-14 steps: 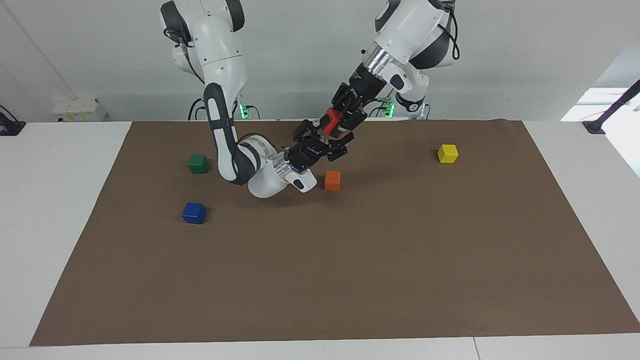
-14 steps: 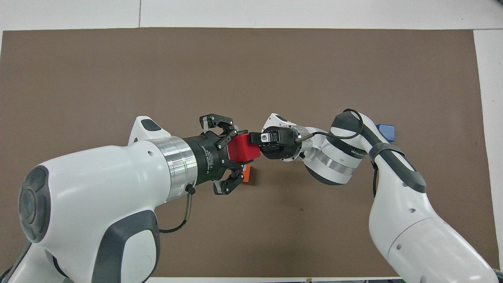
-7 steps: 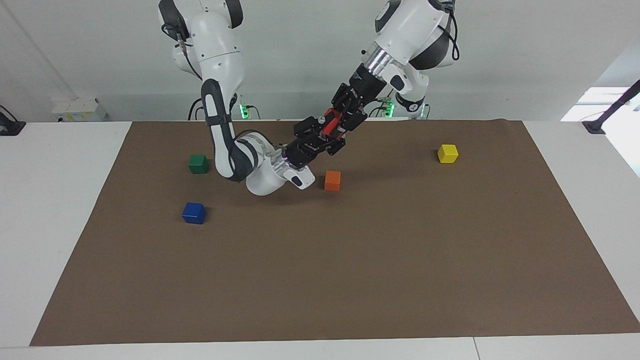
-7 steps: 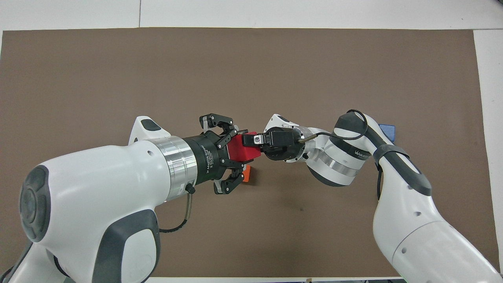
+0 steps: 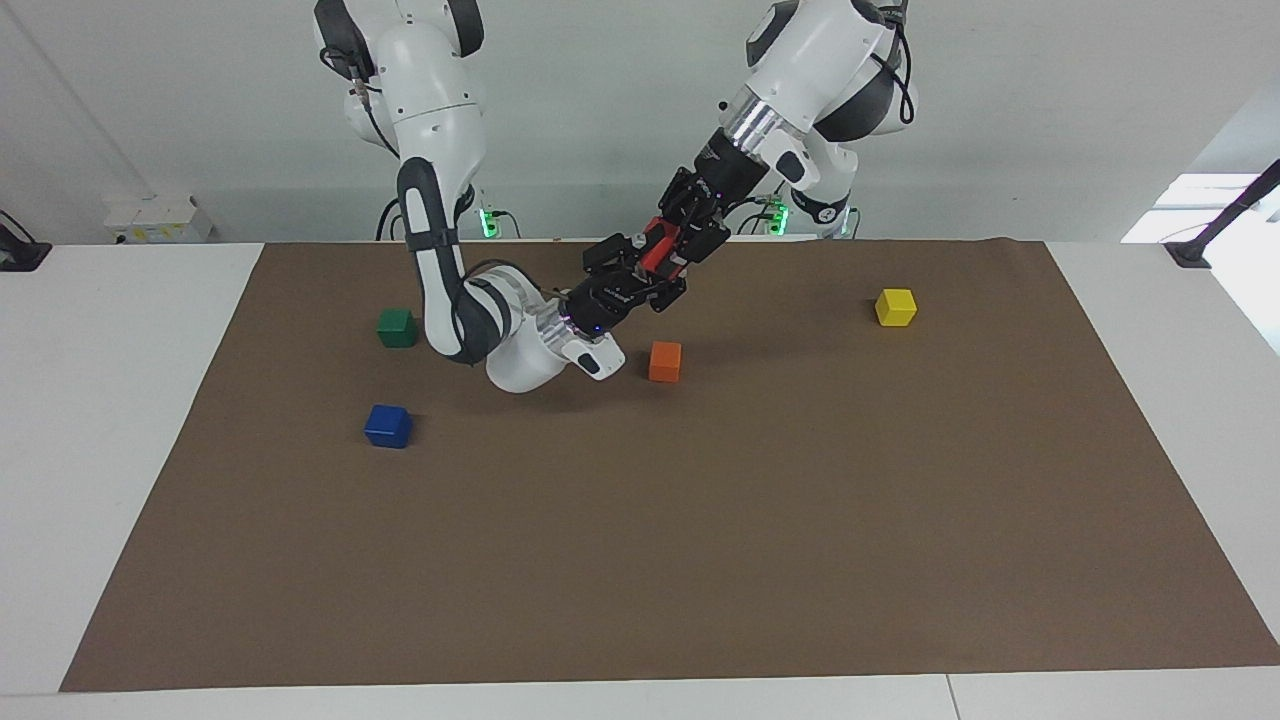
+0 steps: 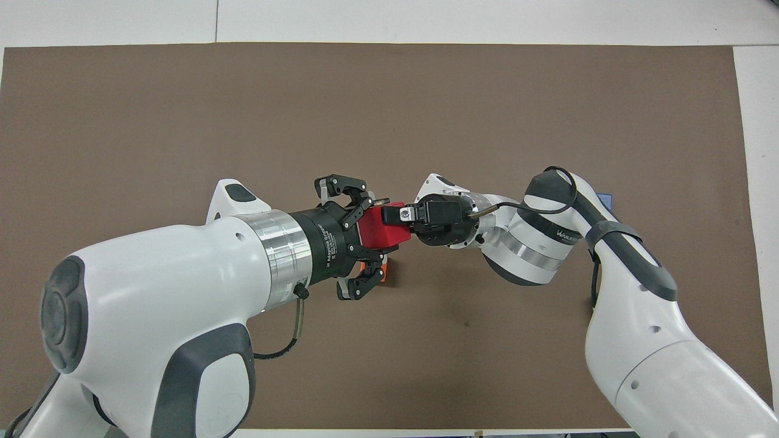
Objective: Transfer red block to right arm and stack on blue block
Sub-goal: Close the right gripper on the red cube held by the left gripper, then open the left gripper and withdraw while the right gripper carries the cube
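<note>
The red block (image 6: 378, 234) hangs in the air between both grippers, above the brown mat (image 5: 700, 520) near the orange block (image 5: 665, 361). The right gripper (image 6: 397, 216) pinches it; whether the left gripper (image 6: 371, 234) grips or has loosened, I cannot tell. The blue block (image 5: 388, 426) sits toward the right arm's end of the worktop (image 5: 120, 400)

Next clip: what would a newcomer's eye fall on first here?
The two grippers meeting in mid-air over the brown mat, with the red block between them: the right gripper is shut on it, the left gripper at it from the other end. Below sits the orange block; the blue block waits toward the right arm's end.
</note>
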Controlling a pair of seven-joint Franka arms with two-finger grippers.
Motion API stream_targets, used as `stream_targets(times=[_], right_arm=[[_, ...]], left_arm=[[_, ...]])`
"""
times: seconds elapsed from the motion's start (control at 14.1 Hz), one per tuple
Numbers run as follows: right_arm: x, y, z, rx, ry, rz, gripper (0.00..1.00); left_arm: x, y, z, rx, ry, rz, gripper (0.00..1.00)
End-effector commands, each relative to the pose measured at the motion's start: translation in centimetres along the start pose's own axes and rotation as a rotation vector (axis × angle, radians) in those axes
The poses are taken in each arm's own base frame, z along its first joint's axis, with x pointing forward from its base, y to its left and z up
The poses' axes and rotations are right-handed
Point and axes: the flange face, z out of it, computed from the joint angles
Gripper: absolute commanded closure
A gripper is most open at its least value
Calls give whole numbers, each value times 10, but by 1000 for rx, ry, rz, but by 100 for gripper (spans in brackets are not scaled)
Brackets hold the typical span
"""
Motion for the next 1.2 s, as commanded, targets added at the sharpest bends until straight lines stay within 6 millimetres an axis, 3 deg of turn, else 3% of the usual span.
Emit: stream_targets(times=[0.0,0.21,0.35,0.5,0.64,0.99,1.13], right_arm=[[0,-13,-5,-17,0,13,100],[4,-22,-5,-50,8,8,100],[12,-40,-16,-195,11,-13,100],[16,-61,-12,-298,21,-15,100],[18,-78,-18,-422,13,-37,100],[8,-177,-45,-894,-69,-2,100],[3,-200,-56,-1030,-99,26,100]], left_arm=[[10,8,-30,46,13,-29,0],[48,42,-73,59,21,-73,0],[101,72,-109,45,18,-58,0],[147,93,-140,-8,35,-55,0],[180,104,-159,-39,108,-10,0],[274,121,-205,-38,289,270,0],[310,132,-205,-1,322,342,0]])
